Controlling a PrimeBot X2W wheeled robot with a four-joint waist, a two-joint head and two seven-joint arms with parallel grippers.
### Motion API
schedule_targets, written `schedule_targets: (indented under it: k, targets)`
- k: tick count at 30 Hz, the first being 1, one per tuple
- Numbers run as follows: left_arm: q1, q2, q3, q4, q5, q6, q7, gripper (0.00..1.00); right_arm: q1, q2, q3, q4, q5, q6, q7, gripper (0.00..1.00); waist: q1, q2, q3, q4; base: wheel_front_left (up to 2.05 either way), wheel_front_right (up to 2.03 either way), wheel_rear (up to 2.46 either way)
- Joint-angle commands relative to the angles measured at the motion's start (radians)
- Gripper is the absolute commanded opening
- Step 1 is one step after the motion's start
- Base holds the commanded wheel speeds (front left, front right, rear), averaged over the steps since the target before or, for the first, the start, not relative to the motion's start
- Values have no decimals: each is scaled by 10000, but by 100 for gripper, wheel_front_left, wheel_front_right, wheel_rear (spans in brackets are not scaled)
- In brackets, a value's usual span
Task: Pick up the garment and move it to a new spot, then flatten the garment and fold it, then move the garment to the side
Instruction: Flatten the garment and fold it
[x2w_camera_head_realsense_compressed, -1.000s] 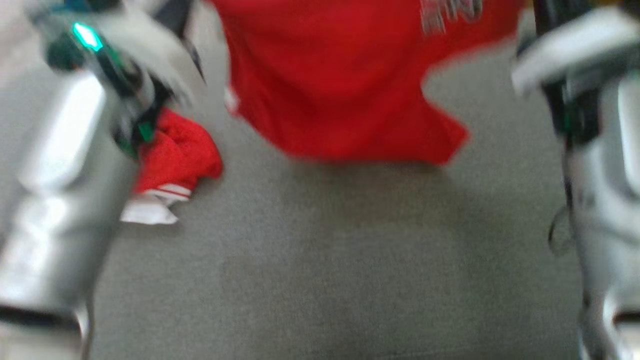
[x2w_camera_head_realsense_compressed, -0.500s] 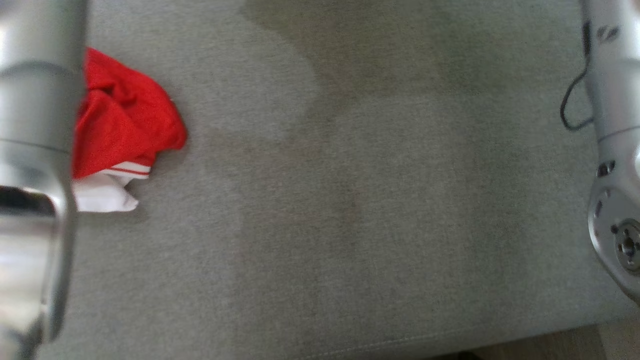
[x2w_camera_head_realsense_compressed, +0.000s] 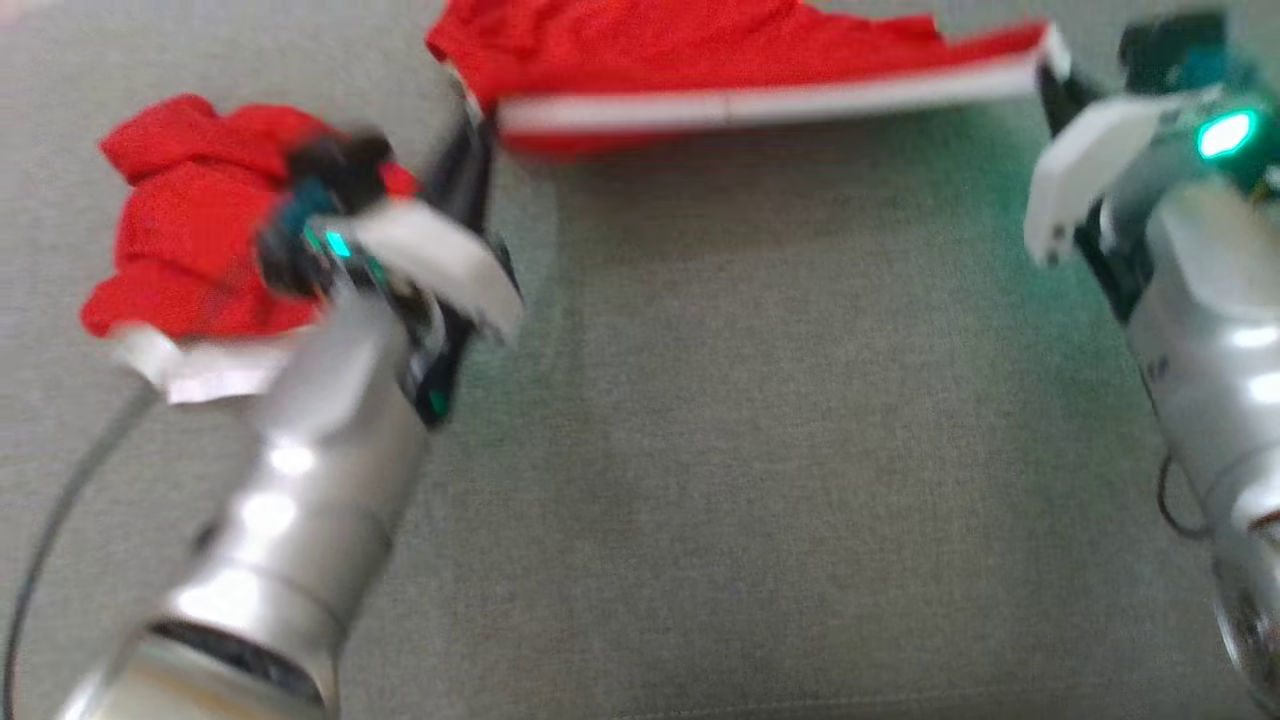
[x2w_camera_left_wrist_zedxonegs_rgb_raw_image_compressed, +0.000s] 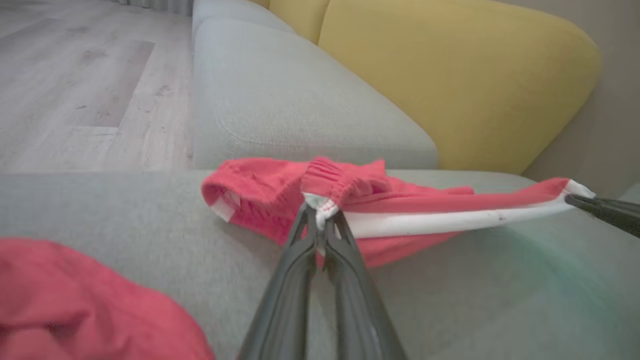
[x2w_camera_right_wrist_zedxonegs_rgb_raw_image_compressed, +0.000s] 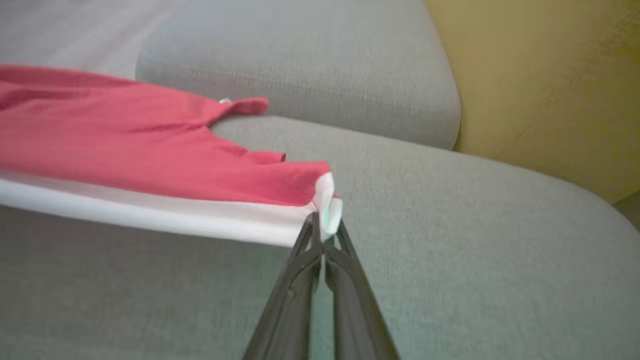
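- We have our left fingers (x2w_camera_left_wrist_zedxonegs_rgb_raw_image_compressed: 314, 231) pinched shut on one end of the white band (x2w_camera_left_wrist_zedxonegs_rgb_raw_image_compressed: 450, 220) of the red garment (x2w_camera_head_realsense_compressed: 700, 45).
- Our right fingers (x2w_camera_right_wrist_zedxonegs_rgb_raw_image_compressed: 315, 235) are clamped tight on the band's other end.
- The garment is stretched between them, across the far part of the grey sofa seat (x2w_camera_head_realsense_compressed: 760, 450).
- A crumpled red cloth (x2w_camera_head_realsense_compressed: 190, 220) lies beside our left arm.

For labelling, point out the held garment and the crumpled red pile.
held garment (x2w_camera_head_realsense_compressed: 760, 102), head view, white hem band.
crumpled red pile (x2w_camera_head_realsense_compressed: 175, 225), head view, red middle.
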Motion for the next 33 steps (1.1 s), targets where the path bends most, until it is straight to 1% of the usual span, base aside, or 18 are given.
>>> schedule_targets:
  k: [1, 6, 9, 12, 15, 19, 20, 21, 22, 25, 27, 29, 30, 33]
  targets:
    - [-18, 512, 151, -207, -65, 46, -229, 0, 186, -515, 274, -115, 259, -29, 218, 0, 3, 0, -375, 206, 0, 0, 0]
    - [1453, 246, -797, -597, 58, 33, -409, 0, 1275, -1152, 1444, -124, 1348, -29, 1186, 0, 3, 0, -1115, 394, 0, 0, 0]
    - [2167, 132, -1197, -890, 5, 32, -417, 0, 1927, -1495, 2047, -511, 2262, -29, 1835, 0, 3, 0, -1602, 408, 0, 0, 0]
    - [2855, 60, -1458, -1213, -102, 31, -398, 0, 2634, -1943, 2688, -1160, 3182, -29, 2581, 0, 3, 0, -2068, 325, 0, 0, 0]
    - [3581, 24, -1661, -1629, -212, 101, -343, 0, 3317, -2527, 3317, -2005, 4049, -29, 3358, 0, 3, 0, -2447, 168, 0, 0, 0]
    - [4559, 7, -1936, -2416, -294, 302, -193, 0, 4185, -3455, 3741, -3276, 5222, -29, 4333, 0, 3, 0, -2786, 1, 0, 0, 0]
    - [4800, 7, -2014, -2655, -302, 361, -120, 0, 4420, -3698, 3762, -3595, 5508, -29, 4596, 0, 3, 0, -2819, -21, 0, 0, 0]
    - [5226, 57, -2166, -3164, -278, 505, 29, 0, 4895, -4199, 3804, -4284, 5919, -29, 5037, 0, 3, 0, -2856, -40, 0, 0, 0]
    - [5396, 113, -2255, -3428, -230, 583, 103, 0, 5100, -4422, 3755, -4654, 6092, -29, 5158, 0, 3, 0, -2851, -45, 0, 0, 0]
    - [5691, 305, -2340, -4191, -165, 861, 313, 0, 5406, -4841, 3196, -5631, 6369, -29, 5025, 0, 3, 0, -2692, -55, 0, 0, 0]
    - [5658, 444, -2263, -4632, -141, 1078, 420, 0, 5427, -4885, 2751, -6167, 6258, -29, 4787, 0, 3, 0, -2512, -40, 0, 0, 0]
    - [5468, 564, -2185, -5014, -57, 1269, 488, 0, 5359, -4745, 2281, -6601, 6032, -29, 4544, 0, 3, 0, -2301, 24, 0, 0, 0]
    - [5468, 564, -2185, -5014, -57, 1269, 488, 0, 5359, -4745, 2281, -6601, 6032, -29, 4544, 0, 3, 0, -2301, 24, 0, 0, 0]
    - [5032, 636, -2024, -5429, -8, 1468, 619, 0, 5123, -4371, 1580, -7136, 5583, -29, 4219, 0, 3, 0, -1910, 183, 0, 0, 0]
